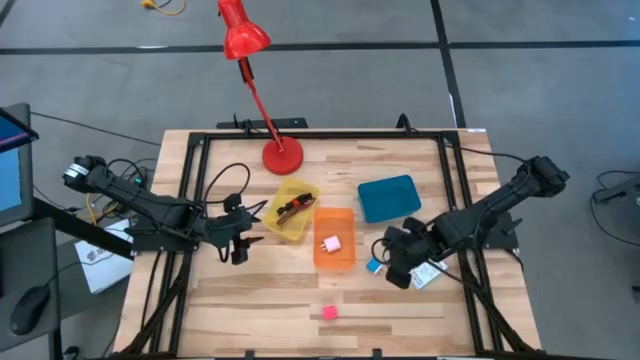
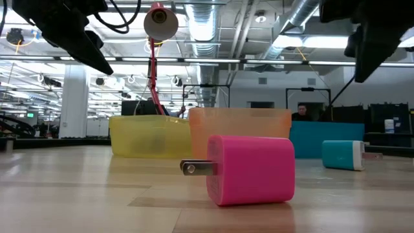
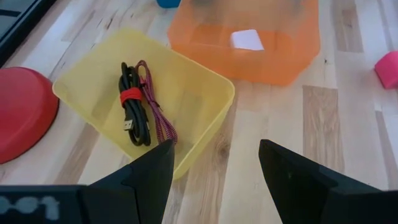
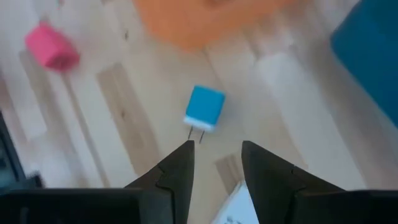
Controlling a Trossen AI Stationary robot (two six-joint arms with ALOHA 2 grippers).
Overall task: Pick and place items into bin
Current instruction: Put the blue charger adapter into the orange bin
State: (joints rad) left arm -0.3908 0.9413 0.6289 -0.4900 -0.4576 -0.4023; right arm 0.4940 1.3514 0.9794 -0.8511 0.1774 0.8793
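A blue cube lies on its side on the wood, prongs toward my right gripper, which hovers open just short of it; in the high view this gripper is beside the cube. A hot pink cube lies near the table's near edge. A pale pink cube sits in the orange bin. The black-and-red cable bundle and maroon cord lie in the yellow bin. The white packet lies under the right arm. My left gripper hangs open beside the yellow bin.
A blue bin stands behind the orange one. A red desk lamp's base sits at the far edge, its arm rising away past it. Black frame rails run along both sides. Bare wood surrounds the hot pink cube.
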